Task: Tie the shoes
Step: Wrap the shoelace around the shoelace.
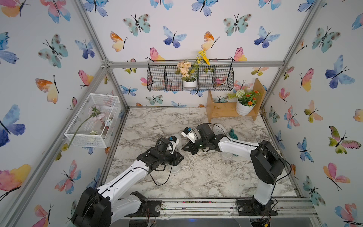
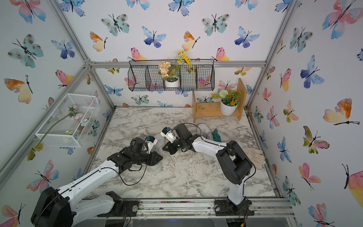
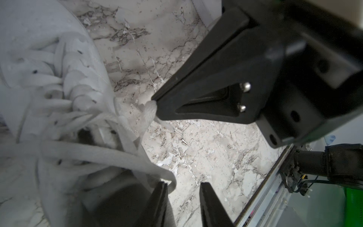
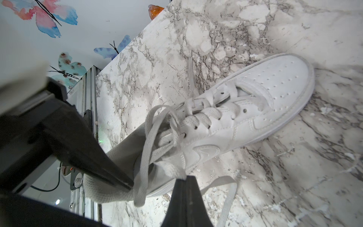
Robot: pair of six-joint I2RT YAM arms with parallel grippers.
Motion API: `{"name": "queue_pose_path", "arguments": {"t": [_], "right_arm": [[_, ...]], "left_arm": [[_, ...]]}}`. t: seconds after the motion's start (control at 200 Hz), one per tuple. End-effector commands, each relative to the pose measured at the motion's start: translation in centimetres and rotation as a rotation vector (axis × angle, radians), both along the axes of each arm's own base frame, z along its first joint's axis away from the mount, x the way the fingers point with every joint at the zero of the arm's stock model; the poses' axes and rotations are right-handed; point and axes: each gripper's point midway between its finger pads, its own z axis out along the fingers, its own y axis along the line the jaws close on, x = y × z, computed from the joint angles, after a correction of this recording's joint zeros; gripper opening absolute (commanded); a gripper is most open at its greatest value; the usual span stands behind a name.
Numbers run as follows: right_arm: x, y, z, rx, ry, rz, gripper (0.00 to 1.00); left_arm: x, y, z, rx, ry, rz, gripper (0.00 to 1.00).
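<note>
One white shoe (image 4: 255,110) lies on the marble table, mostly hidden between the two wrists in both top views (image 1: 177,137). Its laces (image 3: 64,102) are loose and looped. My right gripper (image 4: 185,177) is shut on a lace strand (image 4: 172,169) beside the shoe's collar; it also shows in the left wrist view (image 3: 157,105). My left gripper (image 3: 183,185) is open with bare marble between its fingers, and a lace loop (image 3: 169,179) drapes over one fingertip (image 3: 162,188). The other shoe (image 1: 219,127) sits behind the right arm.
A teal-green glove (image 1: 233,133) lies next to the far shoe, and a pale glove (image 2: 255,157) lies by the right wall. The heels of the white shoes show under the arms. A wooden shelf with a flower pot (image 1: 233,107) is at the back right.
</note>
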Motion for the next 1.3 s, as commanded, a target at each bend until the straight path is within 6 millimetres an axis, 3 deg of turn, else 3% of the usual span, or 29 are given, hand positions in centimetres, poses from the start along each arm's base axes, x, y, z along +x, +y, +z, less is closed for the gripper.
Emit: {"name": "queue_pose_path", "arguments": {"t": [0.0, 0.085, 0.255, 0.526, 0.716, 0.921, 1.121, 1.291], "right_arm": [[0.5, 0.1, 1.2, 0.011, -0.03, 0.002, 0.02], [0.6, 0.1, 1.0, 0.003, -0.032, 0.0, 0.02], [0.7, 0.1, 1.1, 0.002, -0.036, -0.001, 0.02], [0.6, 0.2, 1.0, 0.003, -0.031, 0.003, 0.02], [0.6, 0.2, 1.1, 0.007, -0.03, 0.003, 0.02], [0.6, 0.3, 1.1, 0.01, -0.029, 0.007, 0.02], [0.6, 0.2, 1.1, 0.006, -0.032, 0.004, 0.02], [0.7, 0.3, 1.3, 0.008, -0.036, 0.004, 0.02]], "left_arm": [[-0.2, 0.1, 2.8, -0.02, -0.052, -0.008, 0.45], [-0.1, 0.8, 4.1, -0.011, -0.073, 0.027, 0.52], [1.3, 2.6, 6.1, 0.008, -0.093, 0.128, 0.56], [5.6, 6.3, 4.2, -0.044, 0.027, 0.258, 0.49], [6.4, 4.9, 2.2, -0.079, 0.125, 0.171, 0.46], [6.9, 4.8, 0.3, -0.069, 0.163, 0.185, 0.43], [6.9, 4.4, 0.1, -0.089, 0.172, 0.172, 0.28], [7.0, 4.4, -0.1, -0.085, 0.175, 0.173, 0.26]]}}
